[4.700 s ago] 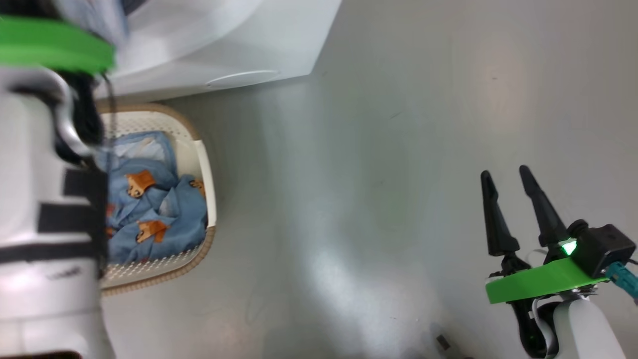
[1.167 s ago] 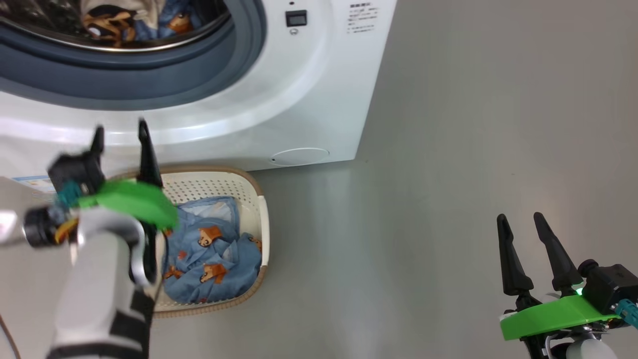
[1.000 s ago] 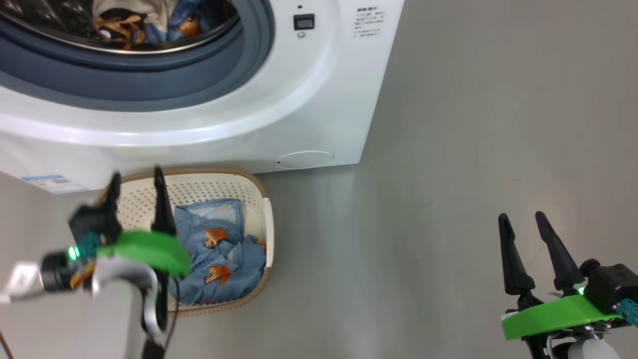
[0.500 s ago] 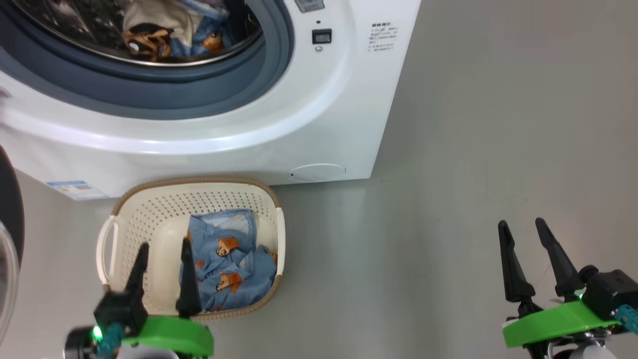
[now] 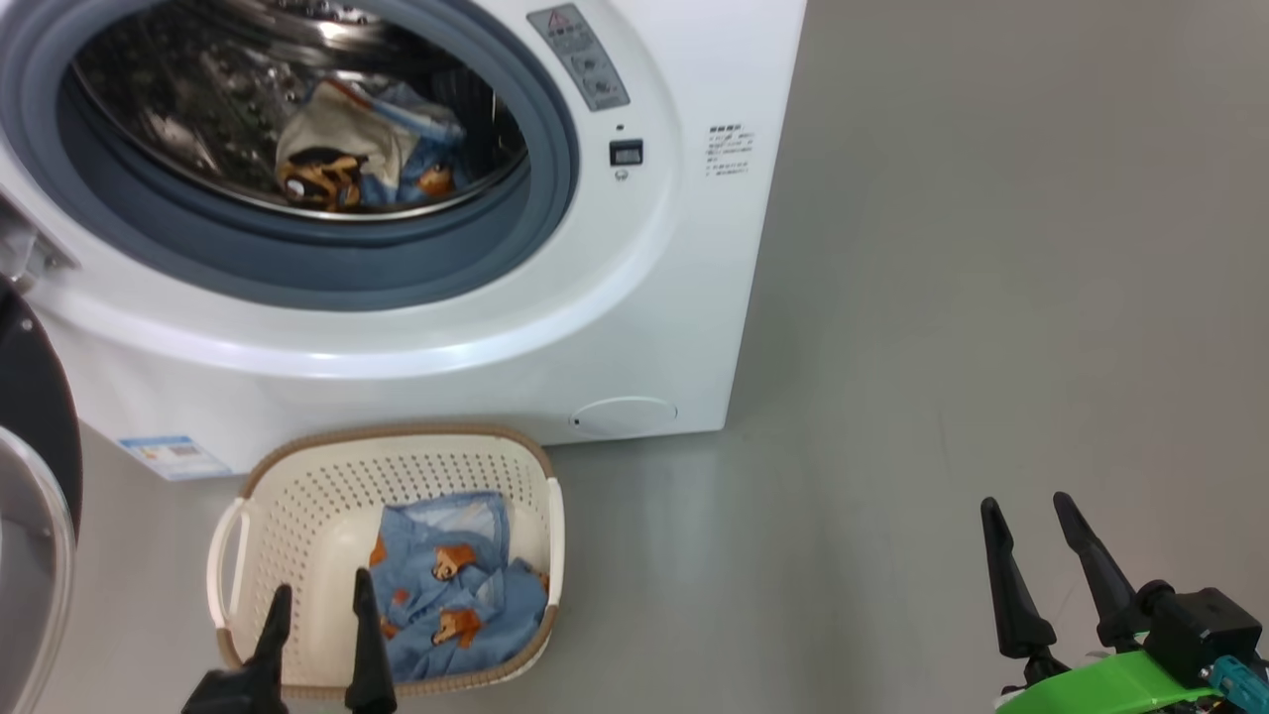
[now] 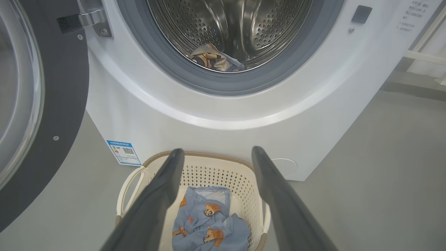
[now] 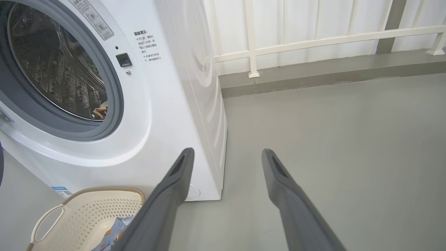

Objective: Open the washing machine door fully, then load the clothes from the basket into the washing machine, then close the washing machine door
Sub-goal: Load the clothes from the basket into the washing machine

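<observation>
Left claw (image 5: 321, 587): fingers spread apart, nothing in them. On my head cam the tips sit over the near edge of the basket (image 5: 297, 486) and point up toward the washer (image 5: 634, 297).
Right claw (image 5: 1024, 504): also spread wide and empty. It's way off on the right over bare floor (image 5: 942, 297), well apart from the basket and the washer.
Door (image 5: 40, 416): swung open on the washer's left. I get the black rim and a slice of the glass bowl at the left edge, and the left wrist cam has the hinge too.
Washer: mouth wide open, with the grey-blue gasket (image 5: 297, 263) ringing the steel drum (image 5: 188, 109).
Clothes, in the drum (image 5: 347, 164): a cream piece plus some blue bear-print stuff, lying in a heap at the bottom.
Clothes, in the basket (image 5: 451, 585): blue bear-print fabric bunched up in the right half. The left half is bare plastic.
Basket: on the floor just in front of the washer, below the opening, with a white handle on each side. The little blue sticker (image 5: 169, 454) is just beside its far-left corner.
Railing (image 7: 313, 38): white, along the wall past the washer's right side, on my right wrist cam.
</observation>
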